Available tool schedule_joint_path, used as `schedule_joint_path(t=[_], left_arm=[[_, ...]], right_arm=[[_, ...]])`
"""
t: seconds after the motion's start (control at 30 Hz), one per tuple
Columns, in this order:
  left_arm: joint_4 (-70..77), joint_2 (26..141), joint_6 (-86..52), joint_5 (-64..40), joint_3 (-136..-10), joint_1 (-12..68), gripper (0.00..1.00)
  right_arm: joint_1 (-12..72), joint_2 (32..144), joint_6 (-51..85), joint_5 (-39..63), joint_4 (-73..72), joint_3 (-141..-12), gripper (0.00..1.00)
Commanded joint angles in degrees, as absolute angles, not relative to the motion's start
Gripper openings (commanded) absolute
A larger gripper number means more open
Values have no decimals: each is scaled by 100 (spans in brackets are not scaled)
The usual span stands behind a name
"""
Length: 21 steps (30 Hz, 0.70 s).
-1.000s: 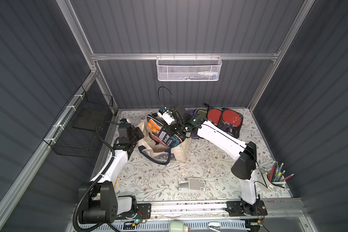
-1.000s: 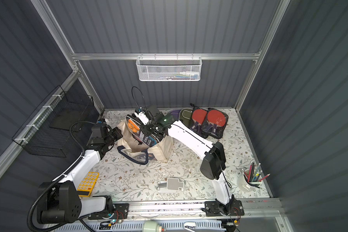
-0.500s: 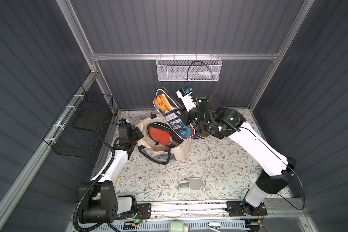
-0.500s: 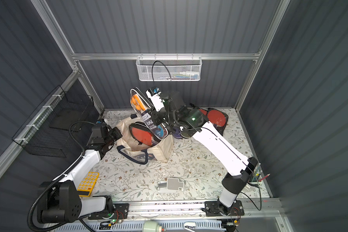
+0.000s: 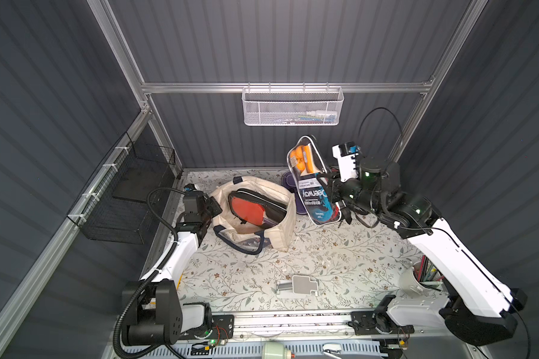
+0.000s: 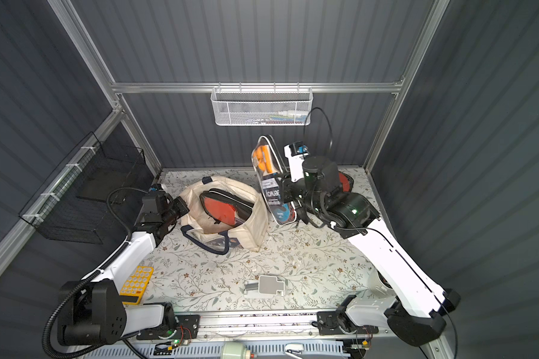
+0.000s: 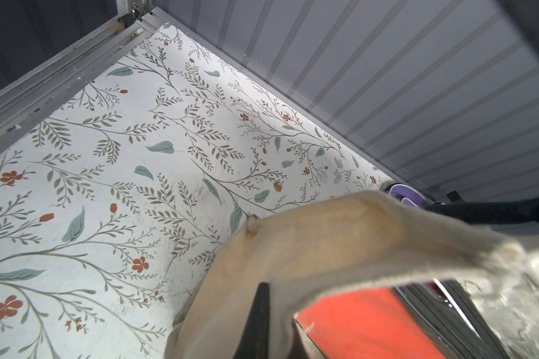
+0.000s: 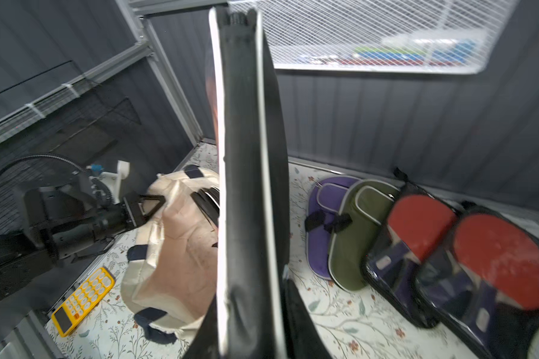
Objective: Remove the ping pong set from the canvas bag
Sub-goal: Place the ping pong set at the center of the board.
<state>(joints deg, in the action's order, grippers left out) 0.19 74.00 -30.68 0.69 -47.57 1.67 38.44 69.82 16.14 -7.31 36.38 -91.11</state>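
Your R jaws clamp the ping pong set [image 5: 312, 192], holding it in the air beside the canvas bag [image 5: 285, 223]. L jaws are closed, pinching the bag's rim.

Ping pong set [image 5: 311, 186] now outside canvas bag [image 5: 285, 231]

Four ping pong sets in clear zip cases: the raised set [image 5: 309, 186], the bagged set [image 5: 252, 209], and two lying flat by the back wall, the inner flat set [image 8: 414, 245] and the outer flat set [image 8: 504, 273].

One canvas bag [image 5: 286, 228].

Two slippers: a purple slipper [image 8: 316, 255] and a green slipper [image 8: 352, 248].

One yellow calculator [image 6: 136, 284].

Two wall baskets: a white mesh basket [image 5: 291, 109] and a black wire basket [image 5: 128, 199].

One grey bracket [image 5: 300, 284].

One pen cup [image 5: 413, 281], holding perhaps half a dozen pens, too crowded to count surely.

Two robot arms: left arm [image 5: 181, 256], right arm [image 5: 455, 260].
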Motion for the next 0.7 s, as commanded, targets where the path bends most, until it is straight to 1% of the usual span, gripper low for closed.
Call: schedule_joint_path(t=[0.0, 0.03, 0.13, 0.3, 0.47, 0.67], left_arm=[[-206, 7431, -3100, 237, -4928, 124, 0], [-239, 7427, -3101, 254, -4964, 123, 0], [-365, 7434, -3101, 303, -5065, 124, 0], [-557, 7349, -3067, 428, -5133, 125, 0], [-758, 7338, -3024, 457, -5242, 130, 0], [-830, 7319, -3010, 474, -5238, 123, 0]], right_arm=[[3427, 6451, 2335, -757, 2933, -8556, 0], [3323, 6180, 2447, -734, 2895, -8310, 0], [3044, 5854, 2722, -654, 2765, -7648, 0], [2468, 5584, 3117, -123, 2448, -6624, 0], [2093, 5654, 3265, 371, 1927, -5764, 0], [1835, 5924, 3423, 802, 1443, -5061, 0]])
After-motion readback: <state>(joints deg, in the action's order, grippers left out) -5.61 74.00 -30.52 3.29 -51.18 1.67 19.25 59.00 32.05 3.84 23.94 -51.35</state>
